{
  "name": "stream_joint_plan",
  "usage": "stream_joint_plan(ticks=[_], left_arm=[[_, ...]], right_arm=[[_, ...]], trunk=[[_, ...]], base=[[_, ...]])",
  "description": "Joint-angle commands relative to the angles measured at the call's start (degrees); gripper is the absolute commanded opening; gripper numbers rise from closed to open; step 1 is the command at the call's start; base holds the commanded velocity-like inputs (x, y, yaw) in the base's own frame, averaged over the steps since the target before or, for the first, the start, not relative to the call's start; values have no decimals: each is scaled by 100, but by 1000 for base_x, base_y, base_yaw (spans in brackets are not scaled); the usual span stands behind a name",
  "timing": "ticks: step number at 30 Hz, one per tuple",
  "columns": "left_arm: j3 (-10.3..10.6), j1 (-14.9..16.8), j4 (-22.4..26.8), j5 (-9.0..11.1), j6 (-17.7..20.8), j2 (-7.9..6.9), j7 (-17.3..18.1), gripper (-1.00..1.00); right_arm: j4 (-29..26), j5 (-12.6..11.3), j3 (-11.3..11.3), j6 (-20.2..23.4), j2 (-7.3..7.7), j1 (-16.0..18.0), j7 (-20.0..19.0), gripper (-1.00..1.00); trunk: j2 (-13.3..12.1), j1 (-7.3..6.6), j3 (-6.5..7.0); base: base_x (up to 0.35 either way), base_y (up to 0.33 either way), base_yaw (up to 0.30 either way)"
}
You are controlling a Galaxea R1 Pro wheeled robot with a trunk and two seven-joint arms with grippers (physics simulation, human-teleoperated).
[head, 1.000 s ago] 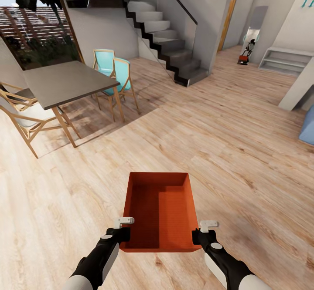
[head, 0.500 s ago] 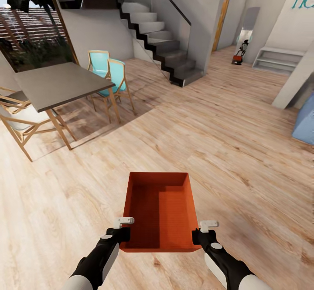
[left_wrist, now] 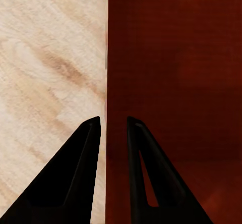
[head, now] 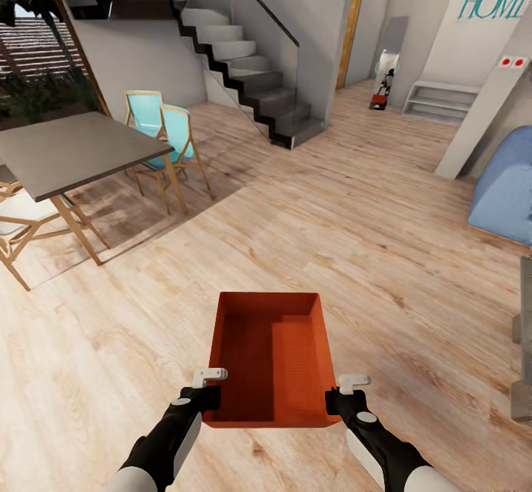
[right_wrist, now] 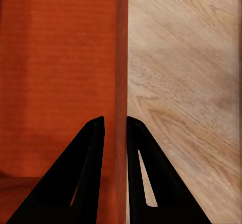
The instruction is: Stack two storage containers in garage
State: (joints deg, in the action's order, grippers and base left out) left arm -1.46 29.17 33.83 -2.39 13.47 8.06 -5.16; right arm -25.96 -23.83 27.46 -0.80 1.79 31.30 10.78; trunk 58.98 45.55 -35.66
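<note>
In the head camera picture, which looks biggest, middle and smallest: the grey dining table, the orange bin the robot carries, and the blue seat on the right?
1. Dining table, widest.
2. Orange bin, though it sits nearest the camera, so it may truly be far smaller.
3. Blue seat, cut off by the picture's edge, so its full size is unsure.

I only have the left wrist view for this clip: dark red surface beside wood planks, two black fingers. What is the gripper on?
Observer: The left gripper straddles the side wall of an orange-red storage container, held above the wood-plank floor.
Operator: Is the other arm helping?
Observer: Yes, the right gripper clamps the opposite wall.
Operator: Anything inside the container?
Observer: Nothing; its ribbed bottom is bare.
Operator: What lies ahead?
Observer: A staircase and a dining table to the left.
</note>
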Motion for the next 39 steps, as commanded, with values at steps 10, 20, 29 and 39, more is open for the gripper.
stream_joint_plan(ticks=[10,20,29,39], left_arm=[[50,1,10,28,32,-6,95,-100],[50,1,11,28,32,-6,95,-100],[50,1,10,28,32,-6,95,-100],[50,1,16,28,32,-6,95,-100]], right_arm=[[-6,-95,58,-8,207,8,12,-100],[-6,-96,58,-8,207,8,12,-100],[-6,-97,72,-8,210,8,12,-100],[-6,-104,58,-7,199,8,12,-100]], trunk=[[4,0,32],[4,0,69],[4,0,86],[4,0,146]], base=[[0,0,-139],[0,0,-124],[0,0,-54],[0,0,-1]])
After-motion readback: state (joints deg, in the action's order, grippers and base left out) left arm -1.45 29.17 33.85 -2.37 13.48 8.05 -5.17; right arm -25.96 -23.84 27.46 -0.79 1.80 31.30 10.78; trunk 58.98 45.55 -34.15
